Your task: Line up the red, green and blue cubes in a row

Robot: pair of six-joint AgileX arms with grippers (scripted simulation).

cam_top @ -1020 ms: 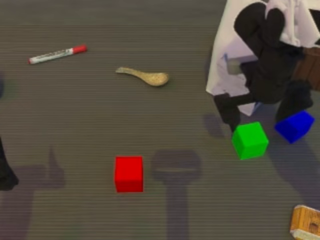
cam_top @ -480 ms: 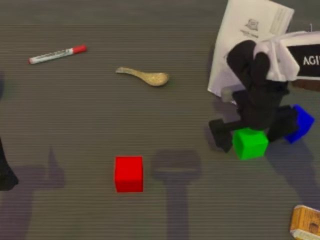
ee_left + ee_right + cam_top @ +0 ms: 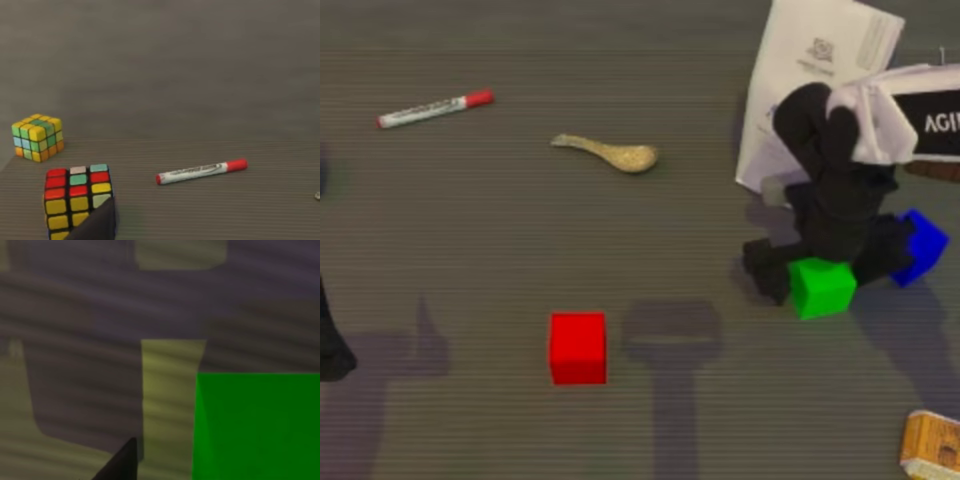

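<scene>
- Right tool (image 3: pixel 820 278): down at the counter (image 3: pixel 500 230) on the top view's right side, over the green cube (image 3: pixel 822 287). One dark finger (image 3: pixel 767 268) stands just left of the cube, the other finger on the cube's right, against the blue cube. Fingers spread to either side of the green cube; whether they press on it, cannot tell.
- Right wrist view: green cube (image 3: pixel 256 426) fills the near corner; a dark fingertip (image 3: pixel 120 462) shows apart from it, with bare counter between.
- Blue cube (image 3: pixel 923 245): right of the green cube and slightly farther back, partly hidden by the arm.
- Red cube (image 3: pixel 578 347): alone near the middle front, well apart from the other two.
- Left arm (image 3: pixel 332 345): parked at the left edge; cannot tell the state of its tool.
- Other items: red-capped marker (image 3: pixel 433 109) back left; wooden spoon (image 3: pixel 610 153) near centre back; white bag (image 3: pixel 815 70) back right, behind the right arm; orange box (image 3: pixel 932 445) at the front right corner.
- Left wrist view: two colour-tile puzzle cubes (image 3: pixel 77 200) and the marker (image 3: pixel 201 171) on the counter.
</scene>
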